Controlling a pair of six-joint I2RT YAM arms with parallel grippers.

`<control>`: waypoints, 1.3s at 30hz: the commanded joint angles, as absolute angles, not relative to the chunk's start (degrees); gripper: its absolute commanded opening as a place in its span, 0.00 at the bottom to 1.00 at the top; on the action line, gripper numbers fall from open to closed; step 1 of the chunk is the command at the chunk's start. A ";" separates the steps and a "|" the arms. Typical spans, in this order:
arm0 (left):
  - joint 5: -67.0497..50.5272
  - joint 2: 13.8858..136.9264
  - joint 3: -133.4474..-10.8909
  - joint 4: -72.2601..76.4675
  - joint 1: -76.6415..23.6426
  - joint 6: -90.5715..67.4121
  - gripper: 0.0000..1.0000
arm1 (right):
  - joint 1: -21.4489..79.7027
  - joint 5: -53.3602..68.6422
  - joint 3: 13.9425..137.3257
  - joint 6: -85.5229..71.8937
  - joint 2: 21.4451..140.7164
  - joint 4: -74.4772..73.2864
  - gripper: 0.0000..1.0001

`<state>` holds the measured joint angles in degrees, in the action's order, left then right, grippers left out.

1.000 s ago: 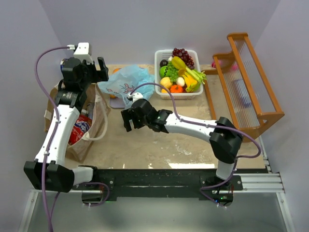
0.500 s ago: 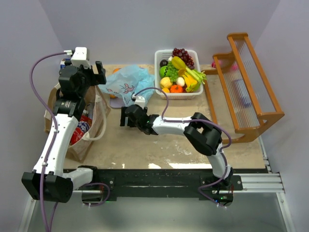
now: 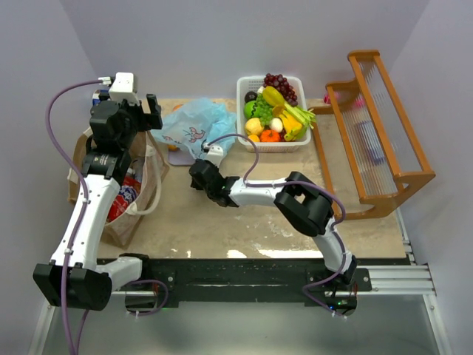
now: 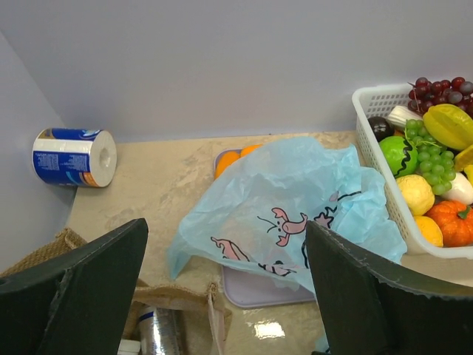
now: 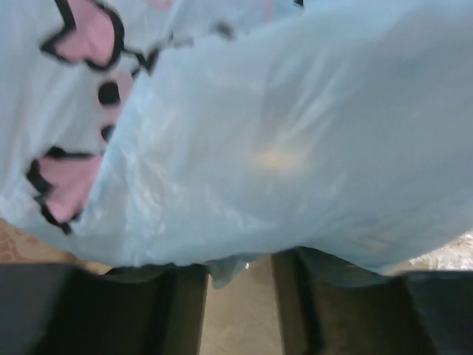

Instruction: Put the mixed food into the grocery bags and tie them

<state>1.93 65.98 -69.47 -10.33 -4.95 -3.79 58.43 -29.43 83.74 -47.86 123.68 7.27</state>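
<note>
One thin, crinkled light-blue plastic bag (image 5: 281,148) with pink prints lies right before the right jaws, its edge dipping into their narrow gap. Left jaws wide apart.

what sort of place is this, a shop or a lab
Likely a robot lab booth: plain walls close round a small table, two arms bolted to its near edge, toy food in a basket.

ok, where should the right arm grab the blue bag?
Pinch the loose near edge of the blue bag, coming low over the table from the arms' side. It lies crumpled, and that hem droops between the fingers of the right gripper.
</note>
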 commanded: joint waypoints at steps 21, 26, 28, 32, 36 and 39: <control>-30.49 65.92 -75.23 -8.79 -16.08 -1.59 0.93 | 52.04 -31.46 77.88 -18.11 80.00 -17.04 0.00; -32.86 61.35 -76.64 -12.20 -16.08 2.00 1.00 | 46.59 -29.62 75.34 -20.13 75.42 -22.49 0.00; -35.40 60.91 -76.82 -14.92 -16.08 3.07 1.00 | 43.17 -26.99 74.10 -20.82 74.45 -22.59 0.00; -32.09 62.92 -77.52 -21.43 -16.08 2.90 1.00 | 39.64 -24.35 71.20 -21.09 73.13 -20.93 0.00; -31.44 66.35 -77.00 -27.67 -16.08 -2.80 1.00 | 37.80 -23.29 70.84 -21.53 73.30 -21.09 0.00; -36.97 65.31 -70.86 -26.12 -16.08 -9.21 1.00 | 37.71 -23.12 70.23 -21.71 73.65 -20.31 0.00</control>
<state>-31.42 65.23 -75.72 -22.11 -16.14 -1.54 38.11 -24.77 70.46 -20.99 74.24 -21.78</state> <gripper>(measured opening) 0.997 0.011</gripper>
